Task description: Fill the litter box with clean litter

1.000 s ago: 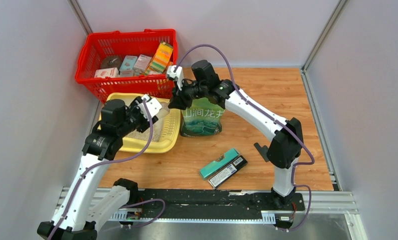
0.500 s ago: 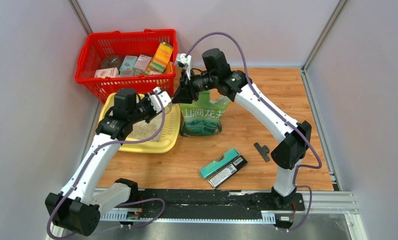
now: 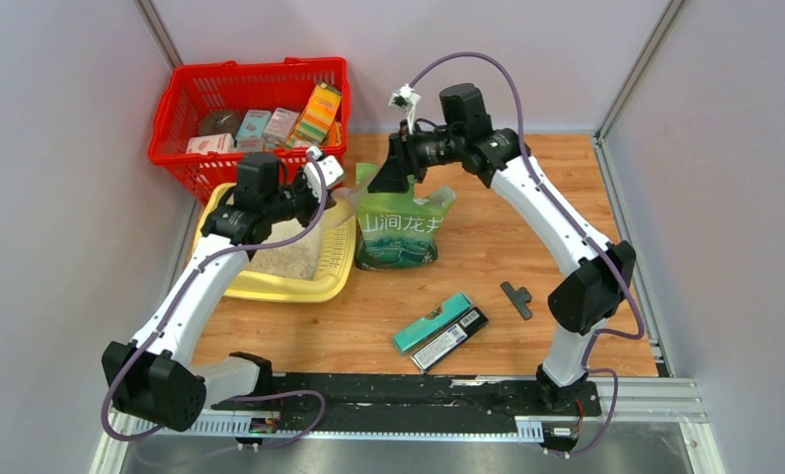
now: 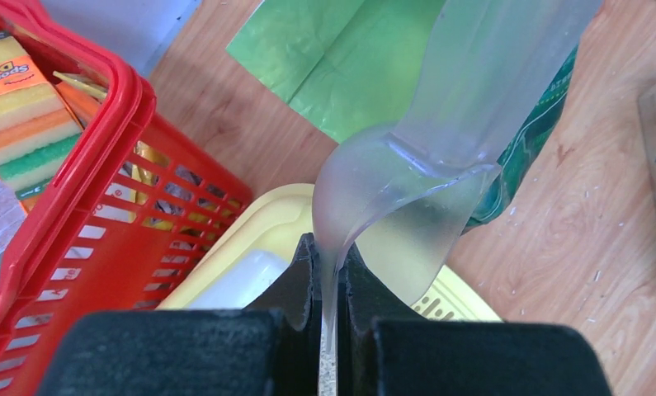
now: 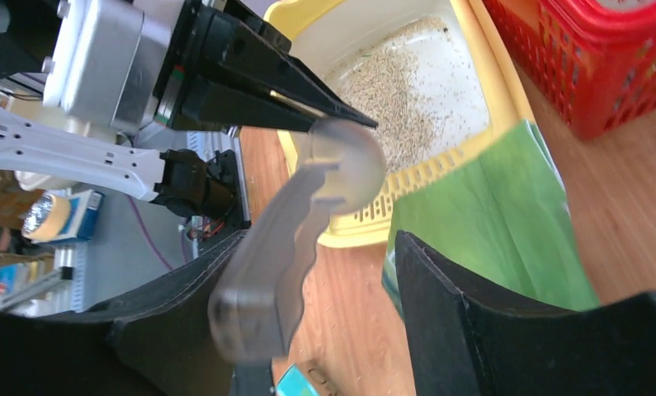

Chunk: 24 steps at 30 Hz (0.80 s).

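The pale-yellow litter box (image 3: 304,288) lies at the left with beige clean litter (image 3: 285,259) on its floor, which also shows in the right wrist view as litter (image 5: 398,99). My left gripper (image 4: 331,264) is shut on the thin edge of the translucent scoop (image 4: 464,107), above the box's far right corner (image 4: 279,216). The scoop's handle (image 5: 283,247) reaches between the fingers of my right gripper (image 5: 324,272), which stands open above the green bag (image 3: 398,232). The handle is near one finger, and a wide gap separates it from the other.
A red mesh basket (image 3: 250,109) with packages stands behind the litter box. Two flat boxes (image 3: 440,329) and a small black piece (image 3: 516,298) lie on the wooden table in front of the bag. Grey walls close in left, right and back.
My left gripper reached right over the box corner and shut on the scoop. My right gripper opened, letting go of the handle, and drew back to the right.
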{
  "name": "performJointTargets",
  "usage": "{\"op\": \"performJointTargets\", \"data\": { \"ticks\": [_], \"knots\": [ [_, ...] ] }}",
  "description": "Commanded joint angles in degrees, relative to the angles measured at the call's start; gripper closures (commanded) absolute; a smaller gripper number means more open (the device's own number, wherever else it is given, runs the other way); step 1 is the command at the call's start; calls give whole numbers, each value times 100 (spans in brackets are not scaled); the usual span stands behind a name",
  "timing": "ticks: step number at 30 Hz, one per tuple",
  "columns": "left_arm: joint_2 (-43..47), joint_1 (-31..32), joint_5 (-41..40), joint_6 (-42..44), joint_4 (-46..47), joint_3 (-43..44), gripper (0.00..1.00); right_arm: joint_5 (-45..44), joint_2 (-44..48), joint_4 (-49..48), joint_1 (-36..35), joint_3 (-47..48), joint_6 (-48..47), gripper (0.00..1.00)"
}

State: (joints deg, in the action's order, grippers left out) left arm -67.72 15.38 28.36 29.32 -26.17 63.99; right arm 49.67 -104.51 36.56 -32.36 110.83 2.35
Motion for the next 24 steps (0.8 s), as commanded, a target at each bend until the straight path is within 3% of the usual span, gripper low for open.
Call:
{"op": "performJointTargets", "data": {
  "ticks": [1,5,24],
  "knots": [
    [-56,0,512,-515,34,474,100,385,720,-263,511,-385,705,33],
    [-180,123,495,-830,-37,597,100,473,915,-674,503,-781,793,32],
    [-751,352,372,-1332,-116,1081,100,87,449,-1010,169,-377,899,40]
  ]
}}
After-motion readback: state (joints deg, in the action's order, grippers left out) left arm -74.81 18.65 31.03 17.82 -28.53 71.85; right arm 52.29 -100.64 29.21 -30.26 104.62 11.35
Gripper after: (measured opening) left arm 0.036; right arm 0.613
